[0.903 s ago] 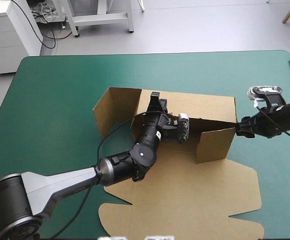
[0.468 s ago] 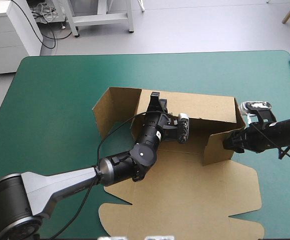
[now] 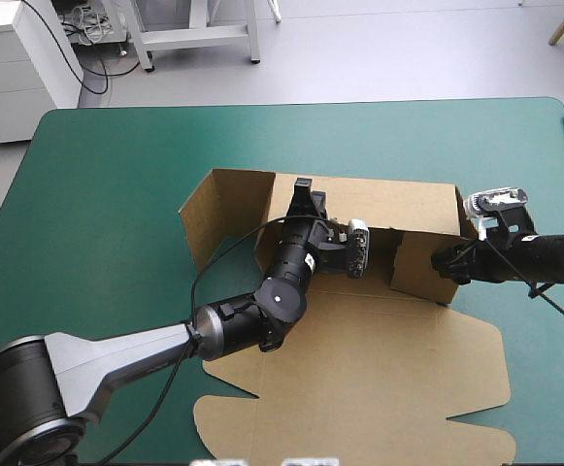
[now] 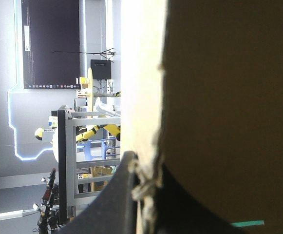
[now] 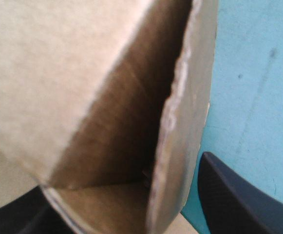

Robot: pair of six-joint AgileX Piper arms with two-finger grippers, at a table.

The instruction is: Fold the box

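1. The box (image 3: 359, 379) lies in the middle of the tabletop (image 3: 116, 175), a little toward the right edge, partly raised.
2. Its lid (image 3: 379, 408) lies flat and reaches toward the near edge, with its cut tabs spread out on the teal-green cover.
3. The far wall (image 3: 388, 204) stands upright along the far side of the base.
4. A left flap (image 3: 209, 218) stands at the far wall's left end and angles outward toward the left edge.
5. The right wall (image 3: 419, 270) stands upright, turned inward across the base at its right end, just beside the far wall's right corner.
6. The left end effector (image 3: 303, 192) reaches from the near-left corner over the lid to the far wall, left of that wall's middle. In the left wrist view its black fingers (image 4: 113, 200) are all but closed, with the top edge of the board clamped between them.
7. The right end effector (image 3: 444, 260) comes in from the right edge and meets the right wall at its outer face. In the right wrist view its fingers (image 5: 243, 200) stand wide apart, and the wall's rough cut edge rises between them with nothing clamped. One finger lies outside the wall over the cover, and the other is on the inner side.
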